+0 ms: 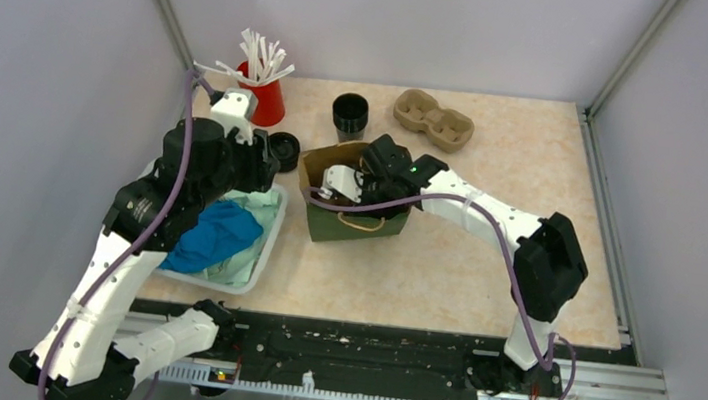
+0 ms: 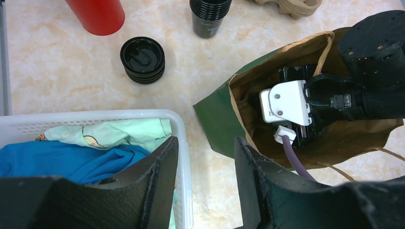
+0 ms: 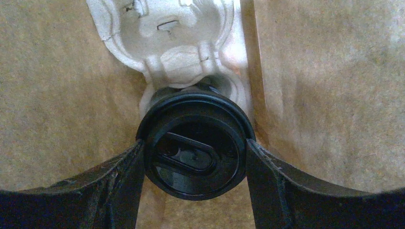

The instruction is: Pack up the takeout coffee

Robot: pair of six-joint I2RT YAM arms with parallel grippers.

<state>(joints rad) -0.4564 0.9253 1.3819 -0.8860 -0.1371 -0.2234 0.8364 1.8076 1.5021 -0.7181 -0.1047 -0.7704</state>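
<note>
Nearest the arm bases, lower left of the overhead frame: white basket (image 1: 270, 241) with blue cloth (image 1: 215, 235) in it. Left gripper (image 2: 205, 148) hangs above the basket's corner, fingers apart, nothing between them.

Centre of frame: paper bag (image 1: 352, 228) standing open-mouthed, right arm reaching down into it. Wrist view inside the bag: right gripper (image 3: 193, 149) closed on the coffee cup (image 3: 191, 119), one finger pressing each side of the lid rim. Cup sits over the near socket of a pulp tray (image 3: 167, 38) on the bag floor. Whether its base is fully seated cannot be told; the lid hides it.

Farther back on the table: stack of lids (image 1: 284, 150), stack of black cups (image 1: 350, 114), spare pulp tray (image 1: 433, 118), red cup (image 1: 263, 99) of white sticks, upper left.

Risks, as judged:
- The grip is at the lid, so a pull or twist could pop the lid off.
- If released before the cup is seated, it could tip off the socket edge.
- The bag walls are close, so opening fingers or a rising wrist could snag the paper and drag or topple the bag.
</note>
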